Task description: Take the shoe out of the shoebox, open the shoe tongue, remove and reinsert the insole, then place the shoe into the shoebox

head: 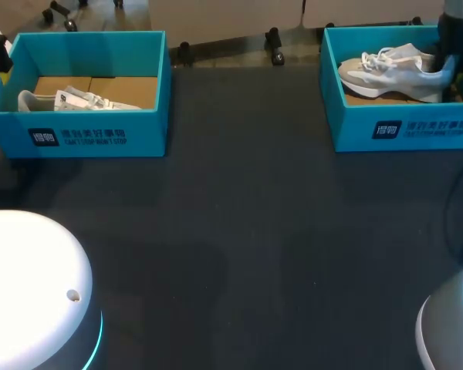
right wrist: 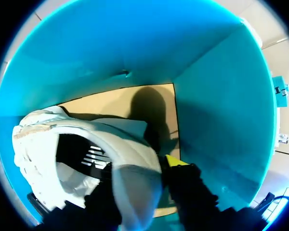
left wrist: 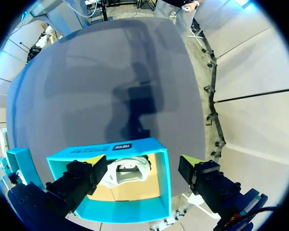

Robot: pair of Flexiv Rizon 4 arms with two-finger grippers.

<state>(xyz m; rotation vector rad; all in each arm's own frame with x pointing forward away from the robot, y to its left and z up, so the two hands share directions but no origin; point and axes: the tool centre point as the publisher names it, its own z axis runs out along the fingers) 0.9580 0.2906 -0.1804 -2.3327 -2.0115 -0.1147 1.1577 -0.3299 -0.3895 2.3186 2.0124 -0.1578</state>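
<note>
My right gripper (right wrist: 142,168) is down inside the right shoebox (head: 417,127) and pinches the heel of the white shoe (head: 390,73). The rest of the shoe lies in the box beside its fingers. My left gripper (left wrist: 142,161) hangs spread wide above the left shoebox (left wrist: 130,212), with a second shoe (left wrist: 127,173) under it.

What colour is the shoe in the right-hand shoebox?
The shoe is white with pale grey panels; the head view shows it best.
</note>
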